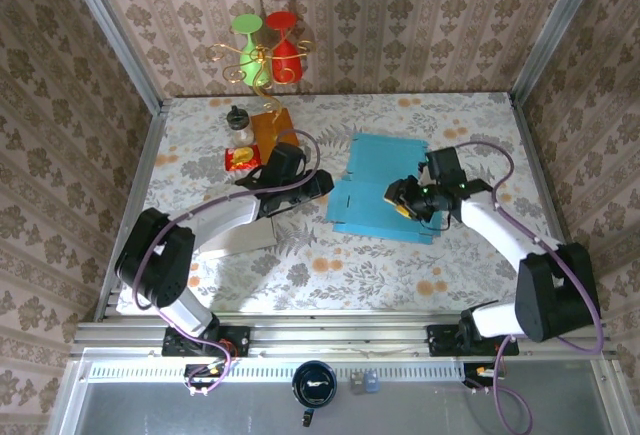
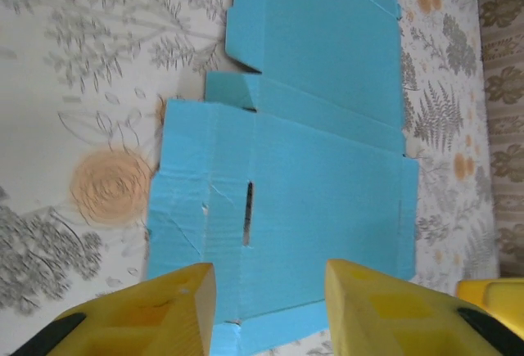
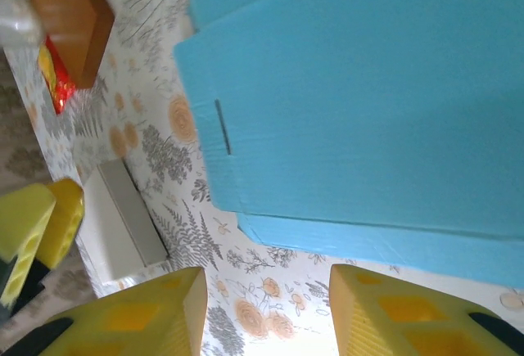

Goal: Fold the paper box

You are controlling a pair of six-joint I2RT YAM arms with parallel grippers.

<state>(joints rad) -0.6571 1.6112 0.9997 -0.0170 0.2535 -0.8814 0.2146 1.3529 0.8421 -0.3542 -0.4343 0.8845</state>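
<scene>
One flat blue box point(image 1: 378, 180) lies unfolded in the middle of the worktop point(image 1: 330, 265), between the two arms. The left jaws stand at its left edge, partly apart, with nothing between them. In the left wrist view the blue card lies below them and has one thin slit point(image 2: 247, 213). The right jaws hang over the near right part of the box, also apart and holding nothing.

At the back stand two glasses, one green point(image 1: 246, 40) and one red point(image 1: 285, 45), on one gold holder point(image 1: 255, 60). Near them are one jar point(image 1: 238, 125), one brown board point(image 1: 270, 127) and one red-yellow packet point(image 1: 241, 159); its print is too small to read. One white block point(image 3: 115, 229) lies by the left arm.
</scene>
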